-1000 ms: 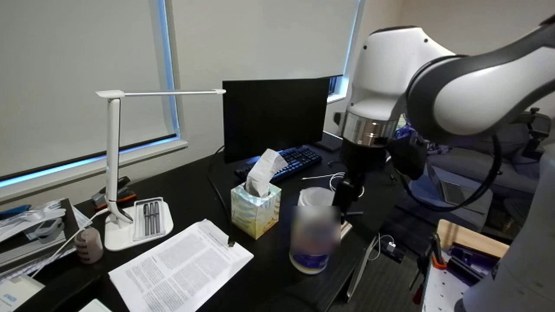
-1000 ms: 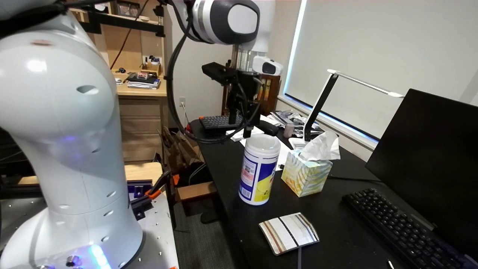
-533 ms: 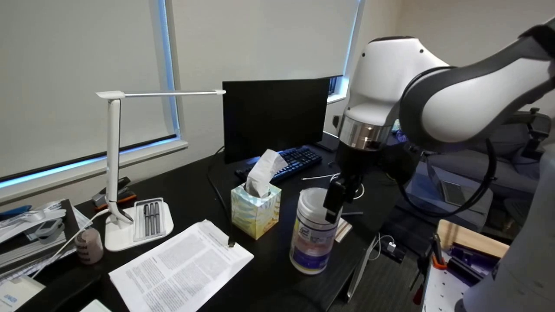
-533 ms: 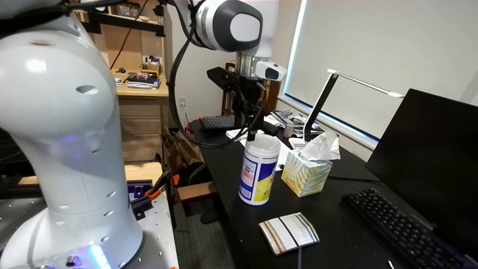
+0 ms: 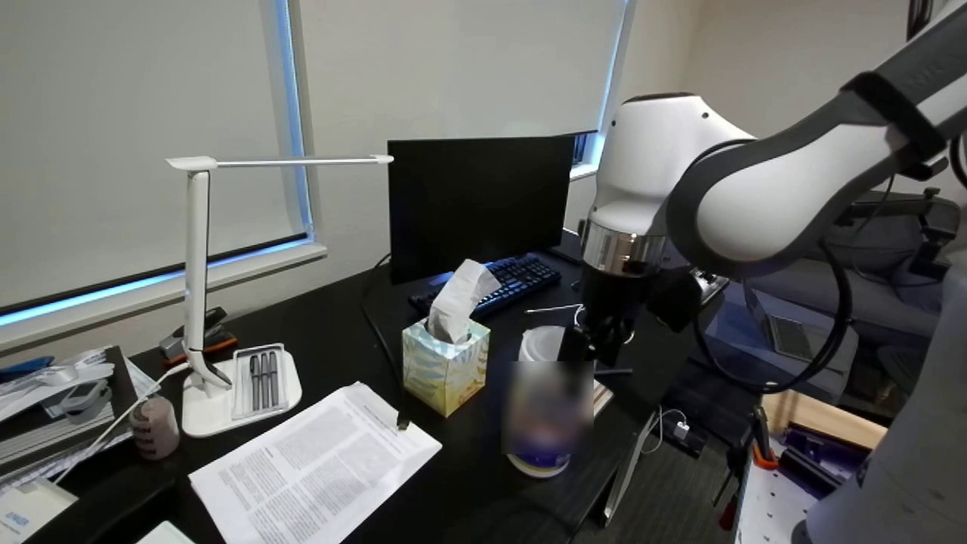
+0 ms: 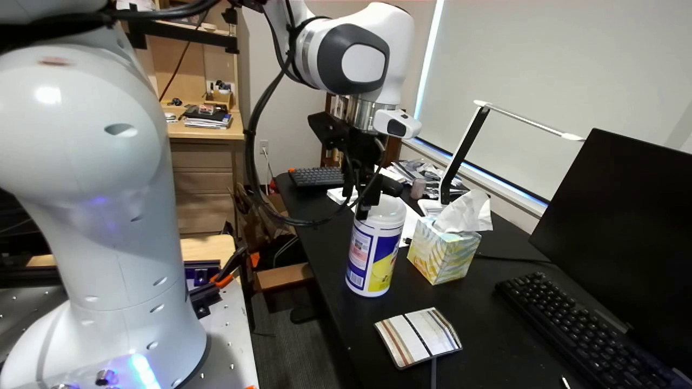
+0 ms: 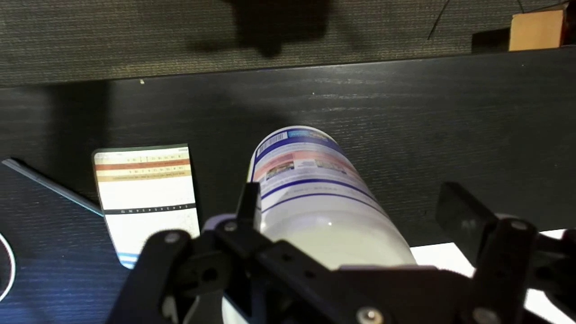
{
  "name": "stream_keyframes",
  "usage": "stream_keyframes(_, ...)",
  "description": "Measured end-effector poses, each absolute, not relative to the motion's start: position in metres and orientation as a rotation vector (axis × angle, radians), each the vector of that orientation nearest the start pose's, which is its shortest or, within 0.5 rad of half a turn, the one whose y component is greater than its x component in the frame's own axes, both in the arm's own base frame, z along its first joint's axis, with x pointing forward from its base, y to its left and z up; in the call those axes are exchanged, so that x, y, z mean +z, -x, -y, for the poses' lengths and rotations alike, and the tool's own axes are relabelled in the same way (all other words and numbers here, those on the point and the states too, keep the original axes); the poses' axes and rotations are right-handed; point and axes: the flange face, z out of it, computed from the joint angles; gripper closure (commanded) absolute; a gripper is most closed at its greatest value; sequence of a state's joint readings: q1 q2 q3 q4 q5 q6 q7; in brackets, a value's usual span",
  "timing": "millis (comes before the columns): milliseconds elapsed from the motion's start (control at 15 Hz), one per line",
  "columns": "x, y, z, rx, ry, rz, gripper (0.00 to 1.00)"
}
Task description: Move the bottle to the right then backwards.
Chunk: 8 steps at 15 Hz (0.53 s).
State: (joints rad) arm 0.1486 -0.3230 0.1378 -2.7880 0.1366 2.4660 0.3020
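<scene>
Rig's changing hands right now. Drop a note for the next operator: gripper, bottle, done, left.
Gripper: open, its fingers apart at the top of the bottle; whether they touch it, I can't tell.
Bottle: upright on the desk, between the tissue box and the desk edge in both exterior views.
Done: gripper is at the bottle's top; grip not yet made.
Left, by my read: close on the bottle, move it right, then backwards.
</scene>
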Motion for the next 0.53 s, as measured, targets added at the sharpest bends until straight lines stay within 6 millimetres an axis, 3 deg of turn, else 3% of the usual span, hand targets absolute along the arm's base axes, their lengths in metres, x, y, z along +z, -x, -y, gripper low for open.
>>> stream_keyframes(533,0.265,-0.364,-0.101,0.033,3.087,-0.223,0.00)
